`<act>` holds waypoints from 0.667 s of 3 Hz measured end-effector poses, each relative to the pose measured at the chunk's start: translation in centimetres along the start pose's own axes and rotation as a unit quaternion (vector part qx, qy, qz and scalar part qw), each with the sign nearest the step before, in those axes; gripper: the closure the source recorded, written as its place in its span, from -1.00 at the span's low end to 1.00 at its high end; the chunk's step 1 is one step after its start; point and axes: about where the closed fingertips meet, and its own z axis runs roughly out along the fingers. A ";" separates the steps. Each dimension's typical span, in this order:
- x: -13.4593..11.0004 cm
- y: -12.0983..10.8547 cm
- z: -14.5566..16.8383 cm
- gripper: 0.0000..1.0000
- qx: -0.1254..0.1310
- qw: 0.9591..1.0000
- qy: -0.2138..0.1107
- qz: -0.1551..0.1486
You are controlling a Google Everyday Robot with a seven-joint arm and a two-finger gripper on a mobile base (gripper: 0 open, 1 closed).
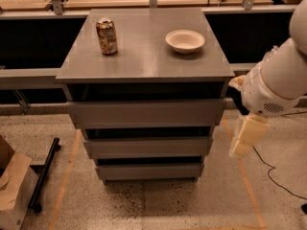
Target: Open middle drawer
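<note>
The grey cabinet has three handleless drawer fronts stacked below its top. The middle drawer is the second one, a long flat grey panel, and it sits closed and flush between the taller top drawer and the smaller bottom drawer. My gripper is a cream-coloured piece hanging down from the white arm. It is to the right of the cabinet, a little higher than the cabinet top, and it does not touch the cabinet.
A drink can and a white bowl stand on the cabinet top. A cardboard box and a black bar lie on the floor at the left. Cables run across the floor at the right.
</note>
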 end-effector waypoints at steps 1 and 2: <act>0.7 -0.2 4.6 -1.00 -0.009 1.000 -0.016 0.007; 0.7 -0.3 4.9 -1.00 -0.007 1.000 -0.017 0.007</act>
